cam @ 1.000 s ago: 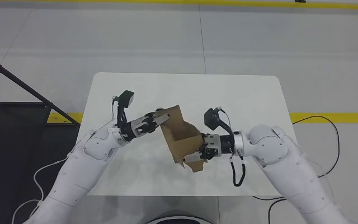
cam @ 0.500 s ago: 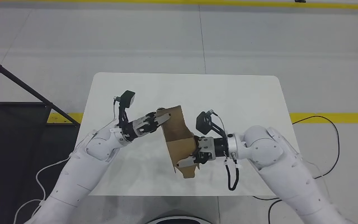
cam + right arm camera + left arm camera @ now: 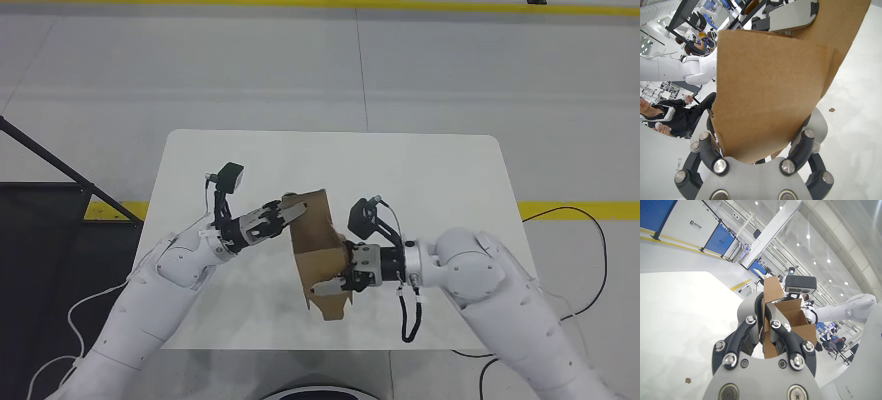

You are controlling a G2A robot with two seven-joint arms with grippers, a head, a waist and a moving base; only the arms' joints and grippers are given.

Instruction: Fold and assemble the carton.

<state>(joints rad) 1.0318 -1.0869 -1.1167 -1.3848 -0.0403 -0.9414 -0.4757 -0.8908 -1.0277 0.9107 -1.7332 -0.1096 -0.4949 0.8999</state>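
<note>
The right gripper (image 3: 337, 284) is pressing in toward the left gripper (image 3: 283, 214). Compared with a second ago it is sitting noticeably nearer the middle of the table (image 3: 430, 170), and it is carrying the near lower corner of the carton (image 3: 315, 245) with it. The brown box is therefore looking narrower from above than it did, with its open mouth squeezing from a wide rhombus toward a tighter shape. The left gripper is hardly shifting. It is staying closed on a thin upright cardboard wall at the carton's far upper corner and is acting as the anchor. A broad cardboard panel is lying across the right gripper, but whether that gripper is clamping it or only cradling it cannot be told from these views. The carton is hanging between the two arms over the centre of the table, tilted, its flaps still standing loose. Judging by this, the arms are squaring up the carton body rather than closing it. The flaps are still waiting to be folded, so the assembly seems to be at an early to middle stage.
</note>
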